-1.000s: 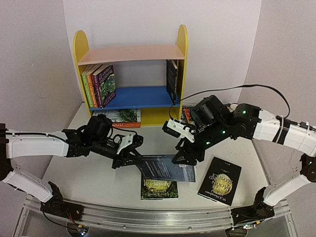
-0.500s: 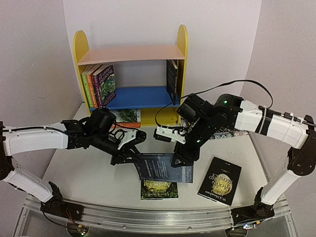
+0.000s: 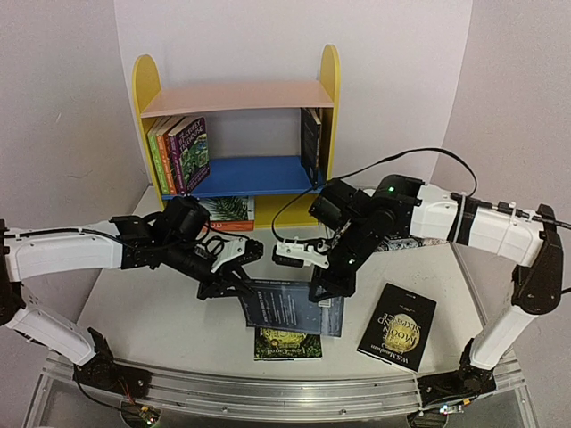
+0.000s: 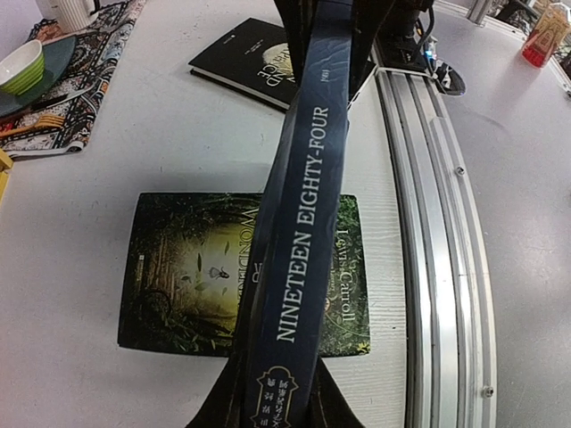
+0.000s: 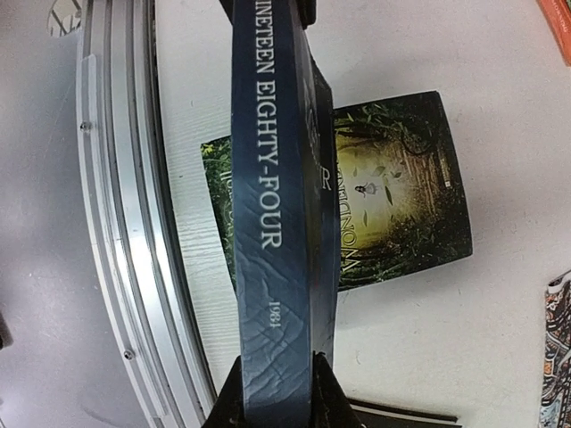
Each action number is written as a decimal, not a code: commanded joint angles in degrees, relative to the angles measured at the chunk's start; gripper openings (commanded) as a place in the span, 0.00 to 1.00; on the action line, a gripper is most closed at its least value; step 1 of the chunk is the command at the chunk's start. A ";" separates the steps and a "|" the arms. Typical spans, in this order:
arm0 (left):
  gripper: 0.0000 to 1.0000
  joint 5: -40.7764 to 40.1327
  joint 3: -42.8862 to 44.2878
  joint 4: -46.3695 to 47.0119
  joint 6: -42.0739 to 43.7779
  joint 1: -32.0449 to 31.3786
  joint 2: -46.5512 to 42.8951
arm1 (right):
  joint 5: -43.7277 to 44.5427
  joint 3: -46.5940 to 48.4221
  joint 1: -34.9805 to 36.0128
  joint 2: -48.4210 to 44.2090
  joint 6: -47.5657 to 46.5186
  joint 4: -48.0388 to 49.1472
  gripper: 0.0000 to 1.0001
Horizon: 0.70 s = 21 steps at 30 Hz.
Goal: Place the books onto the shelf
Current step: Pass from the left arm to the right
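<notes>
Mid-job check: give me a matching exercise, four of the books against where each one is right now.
1. dark blue Nineteen Eighty-Four paperback
2. green forest-cover book
3. black moon-cover book
4. purple floral book

A. standing on the blue middle board
B. flat on the white table, at the right
C. held up off the table
D. flat, beneath the held book

Pairs: 1-C, 2-D, 3-B, 4-A

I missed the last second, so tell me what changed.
The right gripper swung left and closed on the right end of the Nineteen Eighty-Four book, which shifted slightly left. The left gripper kept its hold on the other end. The green book, black book and shelf stayed put.
</notes>
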 commanded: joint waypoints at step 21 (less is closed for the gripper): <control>1.00 9.52 -12.56 28.84 -16.08 6.28 -16.33 | -4.75 -5.04 0.28 -16.01 5.52 9.33 0.00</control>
